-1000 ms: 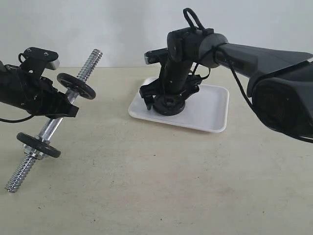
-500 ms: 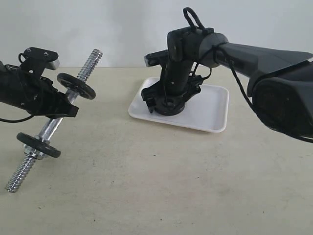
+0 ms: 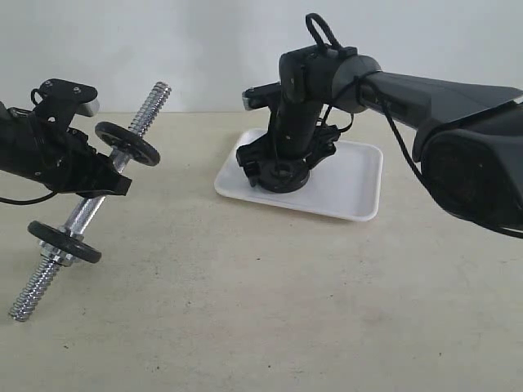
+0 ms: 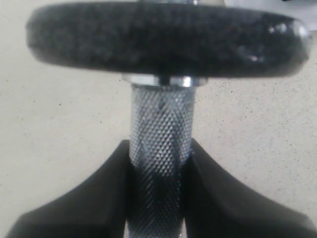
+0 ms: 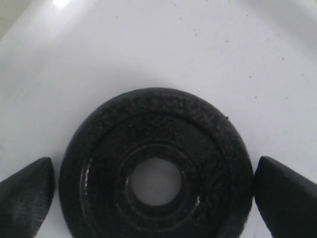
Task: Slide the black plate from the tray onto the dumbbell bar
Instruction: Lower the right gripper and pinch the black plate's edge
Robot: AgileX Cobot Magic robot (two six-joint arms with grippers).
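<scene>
The black plate (image 5: 208,134) lies flat in the white tray (image 5: 148,44), its centre hole showing the tray's floor. My right gripper (image 5: 153,173) is open and straddles it, one fingertip close to each side of the rim with a thin gap. In the exterior view the right gripper (image 3: 282,170) stands low over the black plate (image 3: 283,176) at the near left of the tray (image 3: 351,175). My left gripper (image 3: 98,184) is shut on the knurled middle of the dumbbell bar (image 3: 86,214), which is held tilted in the air.
Two other black discs sit on the bar, an upper one (image 3: 127,143) and a lower one (image 3: 64,242). The upper disc (image 4: 163,39) fills the top of the left wrist view above the bar (image 4: 159,129). The upper threaded end (image 3: 152,102) is bare.
The right gripper shifted slightly around the plate in the tray and is still moving slowly. The left arm and the bar have not moved.
</scene>
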